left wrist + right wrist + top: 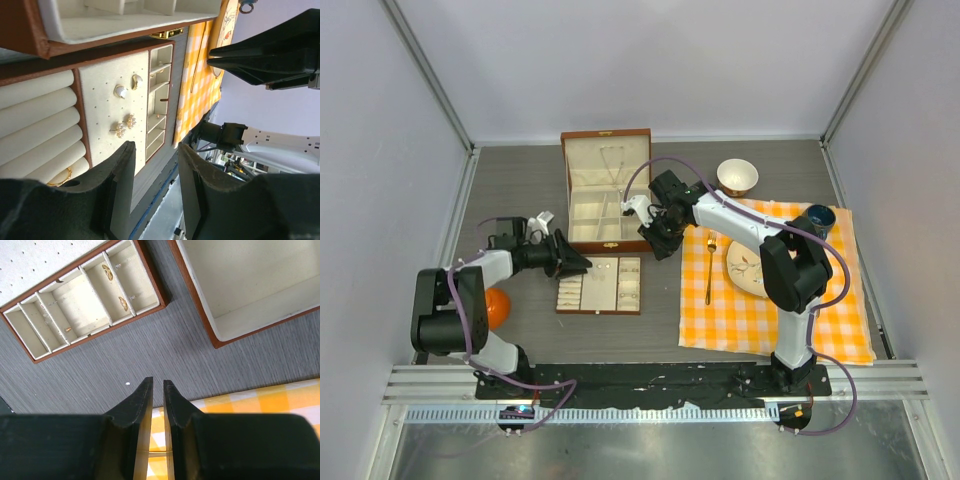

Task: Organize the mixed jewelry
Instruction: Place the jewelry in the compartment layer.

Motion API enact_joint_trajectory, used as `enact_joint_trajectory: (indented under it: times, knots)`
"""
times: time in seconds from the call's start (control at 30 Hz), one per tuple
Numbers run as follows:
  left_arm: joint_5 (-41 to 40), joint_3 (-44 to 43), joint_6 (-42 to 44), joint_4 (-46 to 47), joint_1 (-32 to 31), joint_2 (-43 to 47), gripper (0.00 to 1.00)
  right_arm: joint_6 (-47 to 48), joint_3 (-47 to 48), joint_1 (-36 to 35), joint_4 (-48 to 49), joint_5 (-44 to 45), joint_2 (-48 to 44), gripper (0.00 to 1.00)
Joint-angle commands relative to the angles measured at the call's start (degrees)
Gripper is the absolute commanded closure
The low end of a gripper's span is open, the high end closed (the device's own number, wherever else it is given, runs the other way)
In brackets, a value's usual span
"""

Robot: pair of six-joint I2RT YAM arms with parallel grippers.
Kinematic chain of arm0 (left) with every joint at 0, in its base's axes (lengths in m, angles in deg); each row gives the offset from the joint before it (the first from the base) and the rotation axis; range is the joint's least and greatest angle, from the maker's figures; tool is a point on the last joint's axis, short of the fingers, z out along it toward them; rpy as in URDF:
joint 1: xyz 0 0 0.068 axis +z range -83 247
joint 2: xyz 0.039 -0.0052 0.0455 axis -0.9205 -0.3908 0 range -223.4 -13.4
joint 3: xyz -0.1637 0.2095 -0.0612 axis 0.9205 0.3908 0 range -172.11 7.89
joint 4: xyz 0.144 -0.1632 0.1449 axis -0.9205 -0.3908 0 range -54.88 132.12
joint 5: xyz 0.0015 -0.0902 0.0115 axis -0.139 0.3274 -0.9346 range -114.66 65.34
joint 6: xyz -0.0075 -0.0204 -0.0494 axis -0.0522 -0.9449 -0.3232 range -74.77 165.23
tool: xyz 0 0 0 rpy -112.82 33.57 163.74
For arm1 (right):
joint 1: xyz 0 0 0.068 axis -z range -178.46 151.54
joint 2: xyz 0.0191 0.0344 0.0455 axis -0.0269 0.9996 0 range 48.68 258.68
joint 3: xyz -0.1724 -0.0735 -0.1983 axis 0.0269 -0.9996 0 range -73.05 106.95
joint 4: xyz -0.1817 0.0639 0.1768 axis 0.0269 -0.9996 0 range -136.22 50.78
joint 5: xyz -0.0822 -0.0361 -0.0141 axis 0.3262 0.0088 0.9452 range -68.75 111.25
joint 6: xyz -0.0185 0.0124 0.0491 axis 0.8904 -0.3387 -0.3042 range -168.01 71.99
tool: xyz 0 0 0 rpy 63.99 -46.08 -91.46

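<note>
I see pale pearl-cluster studs (120, 130) just ahead of my spread left jaws; my right jaws stand barely parted.

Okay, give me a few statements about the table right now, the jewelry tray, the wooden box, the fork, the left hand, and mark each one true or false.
1. The wooden box stands with its lid open. True.
2. The fork lies on the bare grey table. False: it lies on the orange checked cloth, beside the plate.
3. Four small earrings sit on the perforated panel of the tray. True.
4. The left hand is gripping an earring. False: its fingers stand apart with nothing between them.
</note>
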Motion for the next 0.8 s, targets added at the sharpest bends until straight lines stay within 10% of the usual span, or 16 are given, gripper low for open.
enact_joint_trajectory:
  times: [0.0,0.77]
  knots:
    - [0.71,-0.6,1.37,-0.37,-0.46,2.29,0.57,0.49,0.51,-0.4,1.14,-0.07,-1.89,0.8]
    - [0.19,-4.73,2.87,-2.13,-6.52,-6.15,0.66,0.49,-0.63,-0.4,1.05,0.2,-3.73,0.8]
